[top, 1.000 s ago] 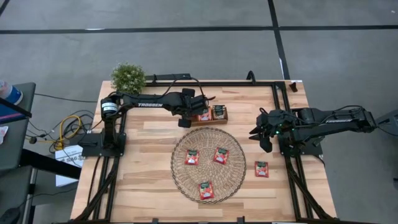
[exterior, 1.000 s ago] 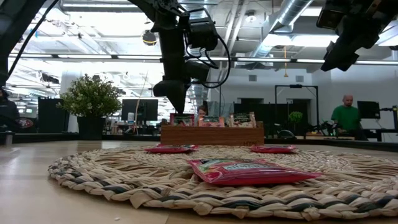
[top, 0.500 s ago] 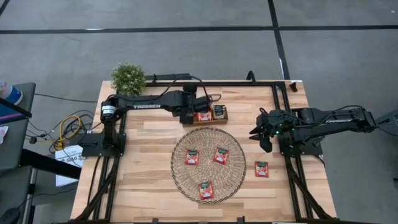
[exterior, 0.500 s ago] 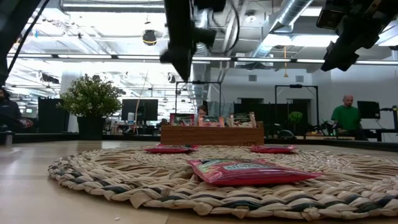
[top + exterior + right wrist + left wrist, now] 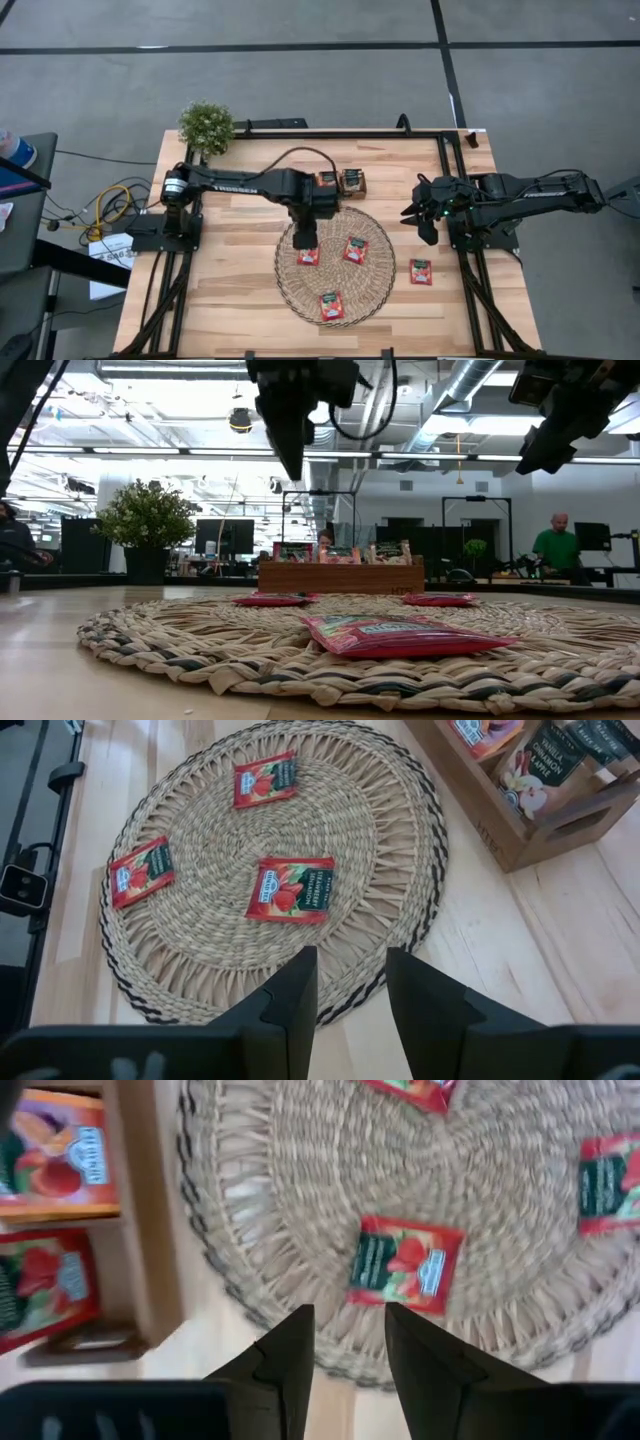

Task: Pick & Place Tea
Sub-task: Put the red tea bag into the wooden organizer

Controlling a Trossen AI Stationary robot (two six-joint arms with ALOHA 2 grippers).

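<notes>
Three red tea sachets lie flat on the round woven mat (image 5: pixel 336 277): one (image 5: pixel 308 256) at its left, one (image 5: pixel 355 249) near the middle, one (image 5: pixel 331 305) toward the near edge. A fourth sachet (image 5: pixel 421 271) lies on the table right of the mat. More sachets (image 5: pixel 60 1160) stand in the wooden tray (image 5: pixel 352 193) behind the mat. My left gripper (image 5: pixel 305 238) hangs open above the mat's far left part, pointing down, just short of the left sachet (image 5: pixel 405 1265), nothing between its fingers. My right gripper (image 5: pixel 425 226) waits open at the table's right, raised.
A potted plant (image 5: pixel 206 124) stands at the table's far left corner. Black frame rails run along the left, right and far edges. Bare wood lies left of the mat and along the near edge. A person (image 5: pixel 556 547) stands in the room far behind the table.
My left gripper has risen from the wooden tray and swung toward the table's near edge, and now hangs over the mat's far left part. Its wrist has rolled and tipped more steeply downward. The sachets on the mat have stayed in place.
</notes>
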